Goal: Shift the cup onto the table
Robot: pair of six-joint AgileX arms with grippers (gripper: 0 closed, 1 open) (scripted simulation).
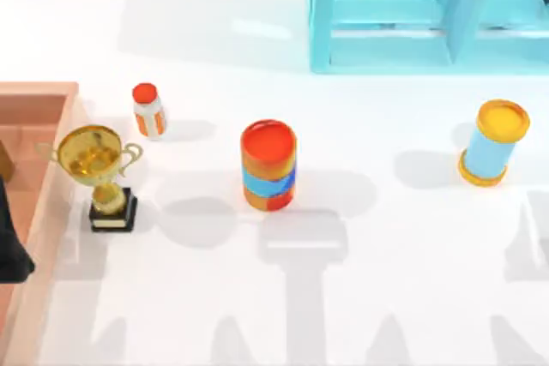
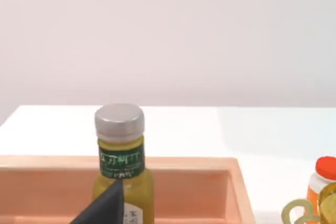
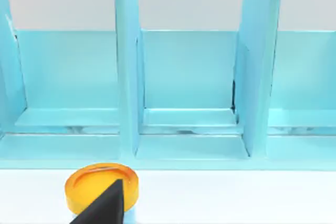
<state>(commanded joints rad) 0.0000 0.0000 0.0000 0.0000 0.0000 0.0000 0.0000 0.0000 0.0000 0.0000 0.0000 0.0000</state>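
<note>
While the left gripper (image 2: 105, 208) hangs over the wooden tray (image 1: 51, 212) at 9 o'clock, its grip state can't be told. Same for the right gripper (image 3: 102, 205), just beside the yellow-ended light-blue cylinder (image 1: 493, 143) at 3 o'clock. The white table (image 1: 360, 280) is bare along 6 o'clock. Gold trophy (image 1: 99, 169) stands at 9, just beside the tray rim. Striped can (image 1: 268, 165) is upright near centre. Orange-capped pill bottle (image 1: 147, 111) is at 10. A silver-capped green bottle (image 2: 121, 150) stands inside the tray. Cyan rack (image 1: 412, 15) is farthest, at 1. Cup position: cannot tell.
</note>
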